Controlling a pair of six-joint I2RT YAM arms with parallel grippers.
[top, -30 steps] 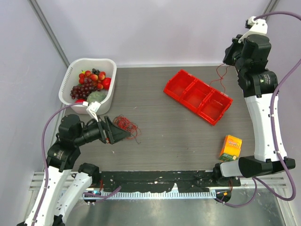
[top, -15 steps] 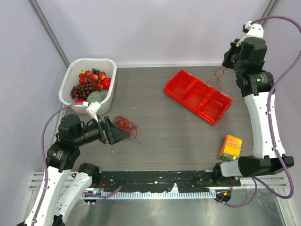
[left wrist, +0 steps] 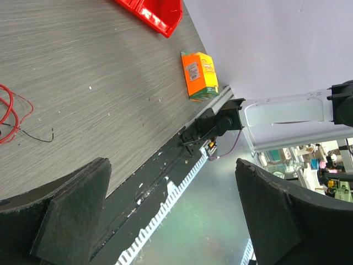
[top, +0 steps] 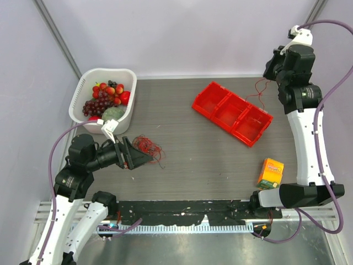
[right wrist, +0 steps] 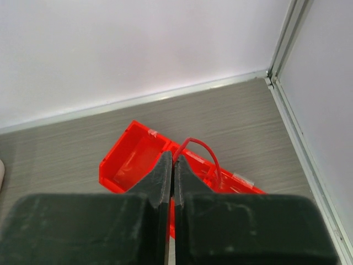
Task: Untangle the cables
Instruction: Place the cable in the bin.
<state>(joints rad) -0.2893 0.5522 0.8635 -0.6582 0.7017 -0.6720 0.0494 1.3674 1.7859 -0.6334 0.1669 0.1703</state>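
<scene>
- Two arms are working at one grey surface (top: 187,149) with a fine wood-grain pattern.
- One small tangle of cables (top: 149,148) is lying on the left half of the surface. It is a loose knot of very thin wires, mostly red with a few dark strands, and one dark end is trailing toward the near edge.
- The left fingers (left wrist: 71,215) are standing spread wide, well above the surface and, in the top view, just beside the tangle. They are two in number, black and wedge-shaped with a rough foam-like skin, and they are gripping nothing.
- The right fingers (right wrist: 160,182) are pressed together, high over the far right corner. They are pinching one single red wire (right wrist: 201,148), which is arching up out of the tips in a small loop.
- In the top view this wire is hanging down in thin curls toward the right end of the tray. I cannot tell whether it is touching it.
- One red tray (top: 231,113) of shiny plastic is lying at an angle, well apart from the tangle. It is rectangular and is showing three compartments in a row.
- One white basket (top: 130,105) with rounded corners is standing at the far left, holding dark grapes, several red fruits and something green.
- One small orange box (top: 270,173) is lying near the base of the right arm.
</scene>
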